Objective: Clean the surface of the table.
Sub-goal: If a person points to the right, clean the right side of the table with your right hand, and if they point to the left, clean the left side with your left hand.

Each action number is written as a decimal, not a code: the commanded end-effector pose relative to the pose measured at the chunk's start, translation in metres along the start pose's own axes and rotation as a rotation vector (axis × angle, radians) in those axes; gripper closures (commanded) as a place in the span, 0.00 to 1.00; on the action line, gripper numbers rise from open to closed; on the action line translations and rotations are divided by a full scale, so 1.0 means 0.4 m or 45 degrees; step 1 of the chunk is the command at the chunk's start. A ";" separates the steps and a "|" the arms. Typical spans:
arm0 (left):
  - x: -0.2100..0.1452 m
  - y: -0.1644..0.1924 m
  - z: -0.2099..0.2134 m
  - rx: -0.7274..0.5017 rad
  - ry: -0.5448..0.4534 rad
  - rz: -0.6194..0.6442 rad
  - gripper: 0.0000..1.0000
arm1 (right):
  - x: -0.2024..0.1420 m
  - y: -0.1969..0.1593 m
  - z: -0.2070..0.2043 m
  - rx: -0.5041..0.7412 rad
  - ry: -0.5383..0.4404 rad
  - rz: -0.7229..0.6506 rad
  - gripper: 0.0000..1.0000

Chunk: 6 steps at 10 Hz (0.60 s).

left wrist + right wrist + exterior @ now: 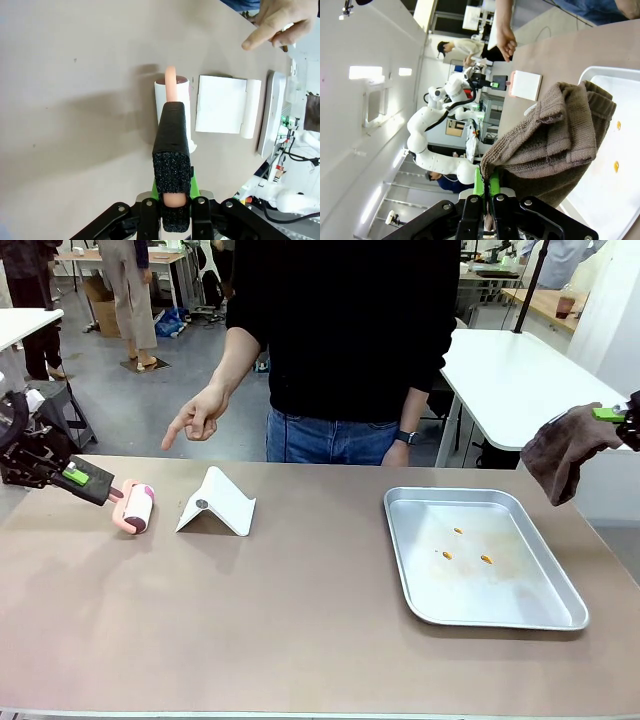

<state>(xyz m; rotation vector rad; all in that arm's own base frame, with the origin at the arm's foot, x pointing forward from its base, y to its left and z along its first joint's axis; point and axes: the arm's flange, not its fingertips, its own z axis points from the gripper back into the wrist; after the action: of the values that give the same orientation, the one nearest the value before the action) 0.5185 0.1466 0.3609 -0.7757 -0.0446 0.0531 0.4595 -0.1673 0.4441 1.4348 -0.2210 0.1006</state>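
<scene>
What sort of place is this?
Probably a robotics lab or workshop: the left gripper holds a lint roller and the right gripper a brown cloth at a tan table, with white work tables behind.

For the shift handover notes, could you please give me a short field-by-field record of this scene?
left gripper: shut on lint roller by its pink handle, low over the table, left end
right gripper: shut on brown towel, held up, right of the tray
tray contents: three small orange bits
white stand: on table, beside the roller
person's hand: pointing down near the roller
</scene>
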 end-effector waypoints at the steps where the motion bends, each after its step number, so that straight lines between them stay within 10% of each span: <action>1: -0.008 -0.004 -0.030 0.000 0.035 0.025 0.78 | 0.009 0.013 0.004 0.010 -0.008 -0.011 1.00; 6: -0.009 -0.029 0.018 -0.124 -0.013 -0.007 0.78 | 0.009 0.013 0.004 0.010 -0.008 -0.011 1.00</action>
<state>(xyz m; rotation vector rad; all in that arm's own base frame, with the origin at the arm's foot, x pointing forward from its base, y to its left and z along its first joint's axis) 0.5214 0.1387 0.3603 -0.8188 -0.0438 0.0591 0.4595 -0.1673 0.4441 1.4347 -0.2210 0.1007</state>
